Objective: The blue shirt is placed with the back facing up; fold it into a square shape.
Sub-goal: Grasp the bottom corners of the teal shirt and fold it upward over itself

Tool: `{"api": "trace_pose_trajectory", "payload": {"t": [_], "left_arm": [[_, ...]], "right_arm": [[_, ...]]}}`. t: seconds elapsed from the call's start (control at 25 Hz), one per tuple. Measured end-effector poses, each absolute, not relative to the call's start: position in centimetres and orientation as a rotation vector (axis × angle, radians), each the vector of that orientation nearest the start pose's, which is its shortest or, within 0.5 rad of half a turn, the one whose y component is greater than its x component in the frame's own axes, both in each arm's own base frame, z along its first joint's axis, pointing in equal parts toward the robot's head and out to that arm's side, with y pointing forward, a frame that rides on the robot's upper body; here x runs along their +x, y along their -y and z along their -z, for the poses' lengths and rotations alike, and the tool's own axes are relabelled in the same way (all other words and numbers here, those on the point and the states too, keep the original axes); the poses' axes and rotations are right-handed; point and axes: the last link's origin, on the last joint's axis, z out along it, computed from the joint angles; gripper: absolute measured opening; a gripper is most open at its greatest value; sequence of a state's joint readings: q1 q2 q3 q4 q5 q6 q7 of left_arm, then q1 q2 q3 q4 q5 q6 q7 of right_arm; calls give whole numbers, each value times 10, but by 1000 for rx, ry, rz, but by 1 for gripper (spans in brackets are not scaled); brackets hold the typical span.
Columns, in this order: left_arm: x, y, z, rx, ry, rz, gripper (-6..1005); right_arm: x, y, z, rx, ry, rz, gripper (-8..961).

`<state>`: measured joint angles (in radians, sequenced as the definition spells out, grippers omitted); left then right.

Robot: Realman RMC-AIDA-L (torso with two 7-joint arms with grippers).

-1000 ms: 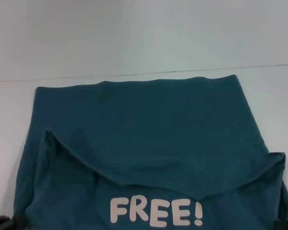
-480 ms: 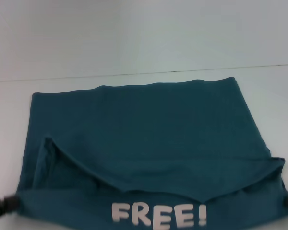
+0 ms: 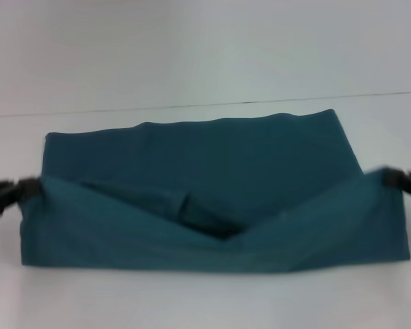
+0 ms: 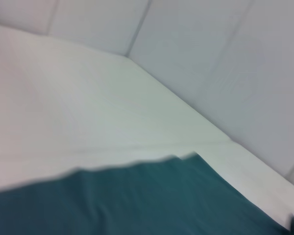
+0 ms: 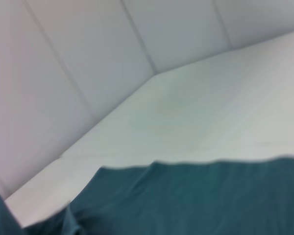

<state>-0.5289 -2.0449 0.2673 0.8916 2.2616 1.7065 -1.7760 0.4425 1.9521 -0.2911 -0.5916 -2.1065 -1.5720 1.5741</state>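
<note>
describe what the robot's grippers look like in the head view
Only the tips show. The left gripper and the right gripper are both black, blocky, hard-edged parts entering from the frame's sides at the corners of the blue shirt. No cables, markings or arm links are visible, and neither wrist view shows them.

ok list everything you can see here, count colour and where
shirt: one, dark teal-blue, spread on the table, near layer lifted at its two corners and sagging in the middle
table: one, white, under the shirt
wall: pale grey, behind the table's far edge
left gripper: one, black, at the shirt's lifted left corner, jaws shut on the cloth
right gripper: one, black, at the shirt's lifted right corner, jaws shut on the cloth
</note>
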Motion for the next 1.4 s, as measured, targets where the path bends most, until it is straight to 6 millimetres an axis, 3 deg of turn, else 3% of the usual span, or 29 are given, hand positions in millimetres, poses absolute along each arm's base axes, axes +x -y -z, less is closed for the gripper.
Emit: {"api": "trace_pose_trajectory", "payload": {"t": [0.24, 0.56, 1.04, 1.4], "left_arm": [[-293, -380, -78, -2245, 1095, 665, 4], [-284, -429, -56, -2082, 1091, 579, 4], [-266, -461, -35, -1989, 1000, 520, 4], [-252, -468, -55, -1969, 948, 576, 4]], "right_arm": [[325, -364, -66, -2178, -1045, -713, 150], [321, -409, -42, -2009, -1041, -558, 156], [306, -441, -29, -1889, -914, -462, 165], [295, -448, -46, -1864, -877, -574, 172]]}}
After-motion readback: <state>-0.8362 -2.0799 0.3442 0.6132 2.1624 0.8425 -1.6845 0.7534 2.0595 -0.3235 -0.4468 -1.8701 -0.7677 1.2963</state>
